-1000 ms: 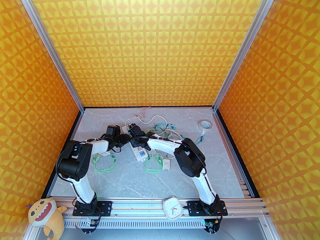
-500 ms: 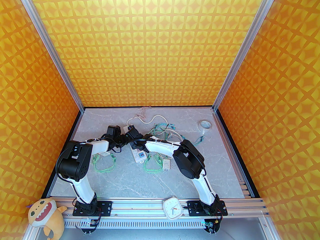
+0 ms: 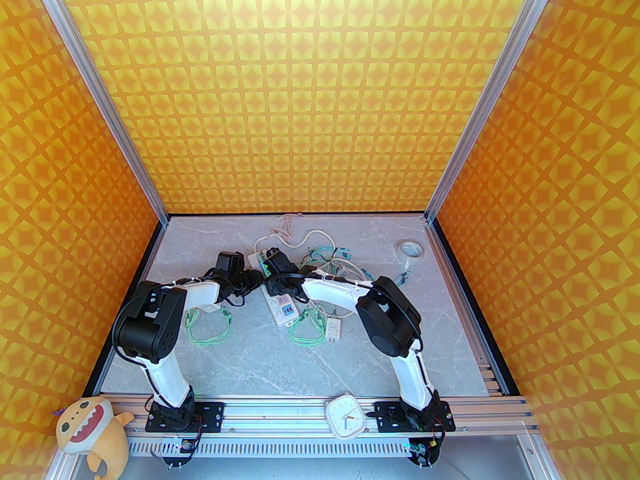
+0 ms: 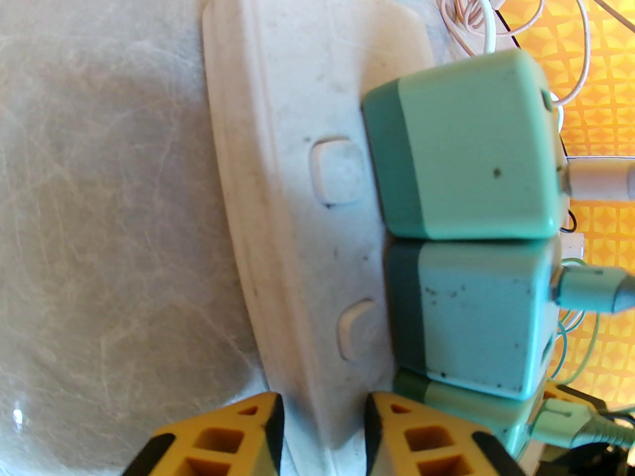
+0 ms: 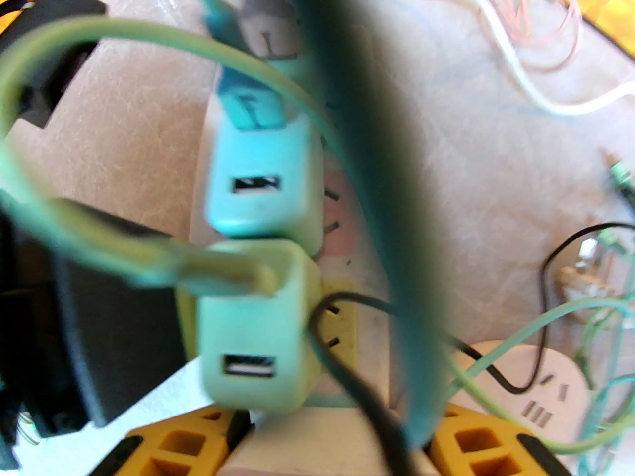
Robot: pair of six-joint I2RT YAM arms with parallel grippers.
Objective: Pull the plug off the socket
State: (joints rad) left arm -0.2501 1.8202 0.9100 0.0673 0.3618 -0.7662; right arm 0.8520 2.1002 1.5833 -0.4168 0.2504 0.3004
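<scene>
The socket is a white power strip [image 3: 280, 305] [image 4: 297, 117] lying on the grey table. Three green plugs stand in it in a row: one [image 4: 466, 147] with a white cable, one [image 4: 471, 315] with a teal cable, and one [image 4: 446, 414] nearest my fingers. My left gripper [image 3: 252, 279] [image 4: 322, 414] is shut on the strip's side rim. My right gripper [image 3: 274, 272] [image 5: 330, 424] sits over the strip from the right, its yellow fingers [image 5: 173, 444] apart with a whitish surface between them. The nearest green plug [image 5: 248, 335] lies just beyond those fingertips. Blurred cables cross this view.
Green cable loops [image 3: 207, 325] [image 3: 305, 330] and a white charger [image 3: 332, 329] lie near the strip. A white cord [image 3: 300, 240] and tangled green wires [image 3: 325, 258] sit behind it. A tape roll [image 3: 411, 249] is at the back right. A clock [image 3: 346, 415] rests on the front rail.
My right arm swung left, then back to the right, and the strip's near end shifted slightly right with it. The left arm has stayed in place.
</scene>
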